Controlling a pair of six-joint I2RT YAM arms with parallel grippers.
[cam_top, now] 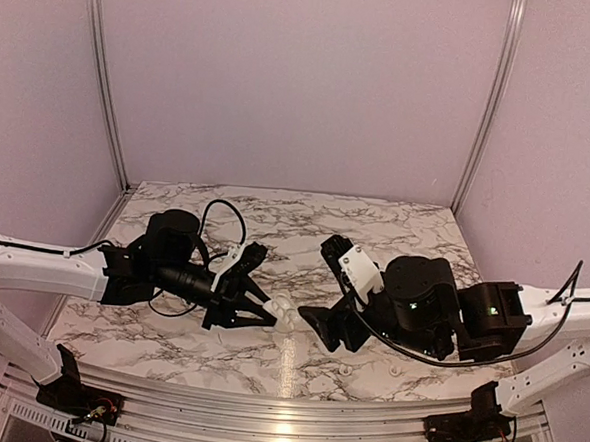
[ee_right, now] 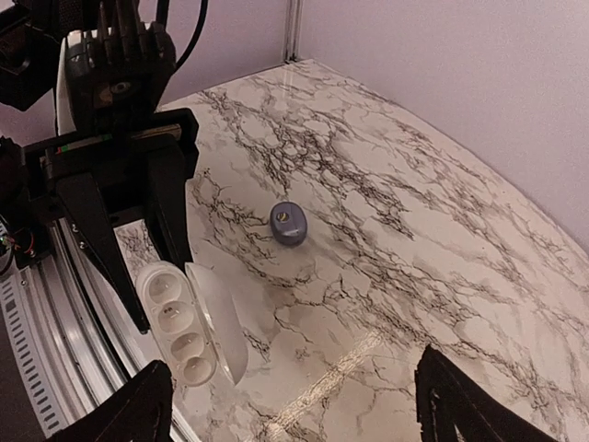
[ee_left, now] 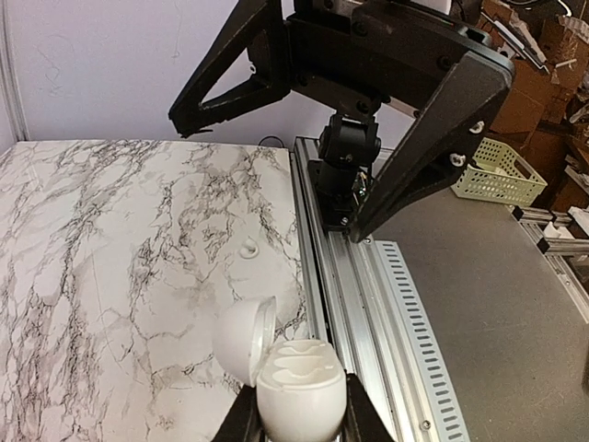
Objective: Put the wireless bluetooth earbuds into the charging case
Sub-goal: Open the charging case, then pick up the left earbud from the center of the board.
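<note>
Held up above the table, the charging case [ee_left: 300, 379] is white and round like a pebble. Its lid [ee_left: 243, 337] stands open to one side. Inside, you can see the small wells, and no bud is in any of them. The left gripper [cam_top: 274, 313] pinches the case, with one black finger on each side of it. The case hangs well above the table. One earbud [ee_right: 288, 223] lies alone on the table, lower than the case and not touching it. It is small, grey-blue and a bit shiny. The other bud is not clear in any view. The right gripper [ee_right: 293, 361] faces the case from the other side. Its fingers are spread wide apart and nothing is between them. It does not touch the case or the earbud. The table [ee_right: 433, 239] is white marble with dark lines all over it. A silver metal rail [ee_left: 368, 304] runs along its near edge. Past the rail, a pale basket [ee_left: 502, 175] sits on a grey floor. Light purple walls [cam_top: 304, 81] stand around the table.
</note>
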